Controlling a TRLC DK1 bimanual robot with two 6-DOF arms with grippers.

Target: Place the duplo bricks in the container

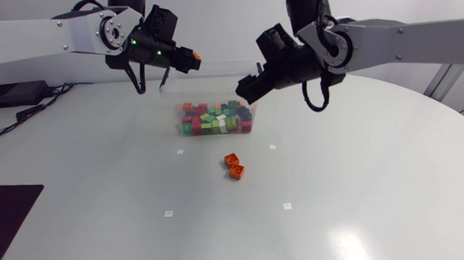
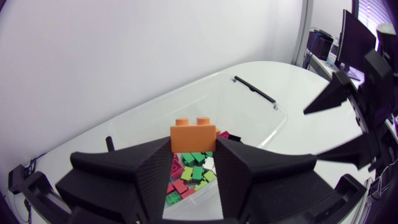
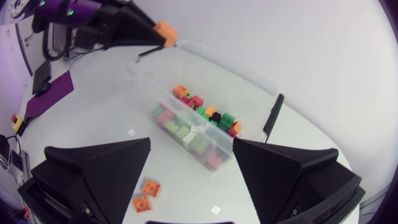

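Your orange brick (image 2: pixel 193 132) sits pinched in the left claw (image 2: pixel 193 149), poised over the container (image 2: pixel 264 109) beneath it, ready to drop in. Your right claw (image 3: pixel 191 149) hangs spread and empty above the container, and two loose orange bricks (image 3: pixel 151 186) lie on the table below it, likely next.

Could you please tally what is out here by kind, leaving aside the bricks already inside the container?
Clear container: 1
Loose orange bricks: 2
Held orange brick, in the left gripper: 1
Grippers: 2, the left gripper and the right gripper
Total: 6
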